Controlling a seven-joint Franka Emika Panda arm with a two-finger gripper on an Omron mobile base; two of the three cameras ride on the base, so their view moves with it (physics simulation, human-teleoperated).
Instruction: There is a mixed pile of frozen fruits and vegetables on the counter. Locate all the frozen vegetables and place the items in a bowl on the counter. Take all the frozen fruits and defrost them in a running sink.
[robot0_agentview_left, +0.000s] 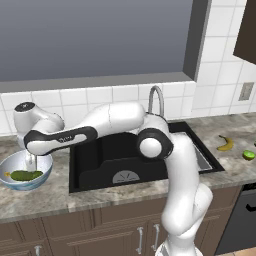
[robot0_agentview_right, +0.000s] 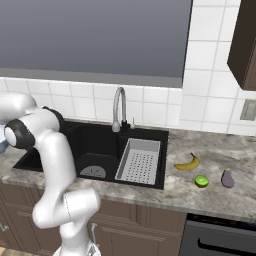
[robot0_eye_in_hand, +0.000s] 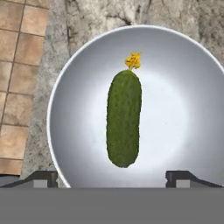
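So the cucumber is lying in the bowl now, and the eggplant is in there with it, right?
Not quite. The cucumber does lie in the bowl, alone, as the hand view shows. In the right base view the eggplant sits on the counter beside the lime.

Glossy white rounded arm (robot0_agentview_left: 180, 165) segments; dark grey joint caps and a black band with small pale lettering at nine o'clock.
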